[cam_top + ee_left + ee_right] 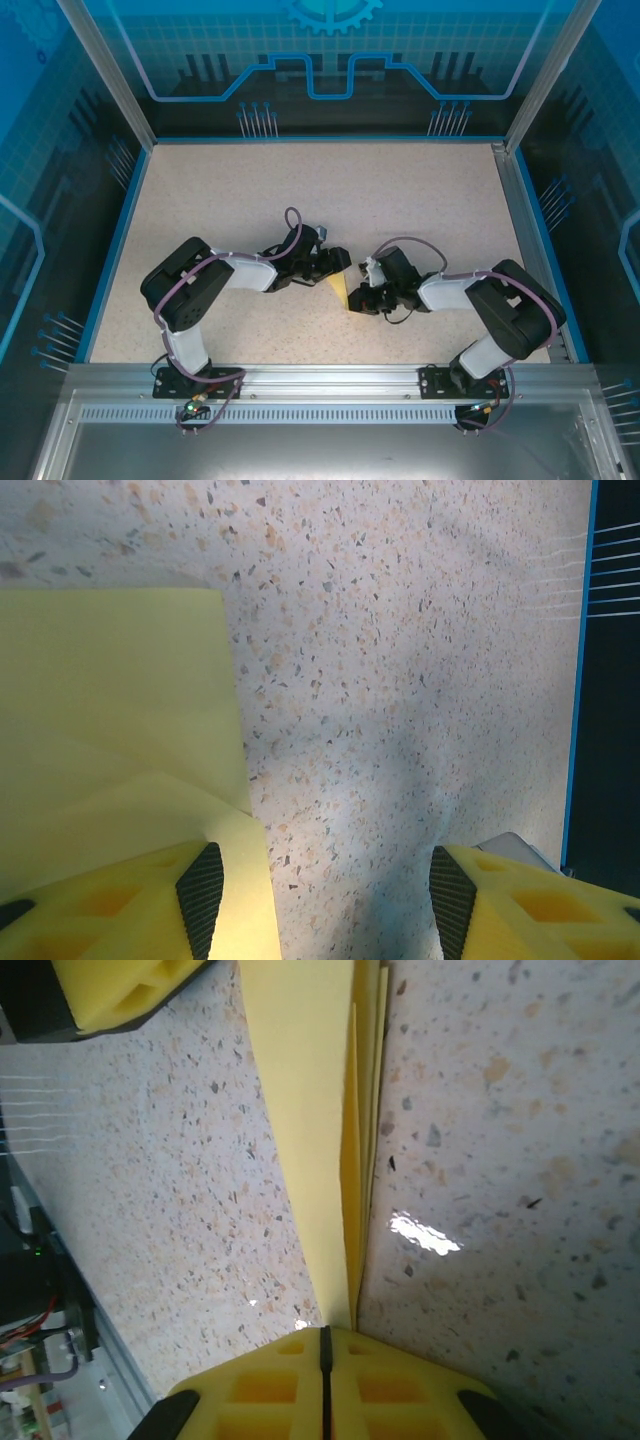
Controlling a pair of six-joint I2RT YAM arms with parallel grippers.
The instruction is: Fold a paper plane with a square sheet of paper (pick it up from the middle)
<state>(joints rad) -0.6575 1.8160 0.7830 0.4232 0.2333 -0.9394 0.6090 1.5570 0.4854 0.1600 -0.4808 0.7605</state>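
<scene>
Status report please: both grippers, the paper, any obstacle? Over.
Left gripper: jaws open over the edge of the folded yellow paper sheet. Right gripper: jaws shut on it. No obstacle seen.

Speckled table (pixel 400 200), blue panel walls (pixel 330 60)

From my station, the table (pixel 250 200) was a pale, speckled surface with fine dark and tan flecks, framed by a blue border (pixel 118 250) on the left and far sides and an aluminium rail (pixel 330 375) along the near edge. The one thing I saw lying on it was the sheet of paper (pixel 341 289), pale yellow and folded into layers, near the middle towards the near edge. In the left wrist view it (pixel 120 710) rested mostly flat on the flecked top (pixel 400 680).
</scene>
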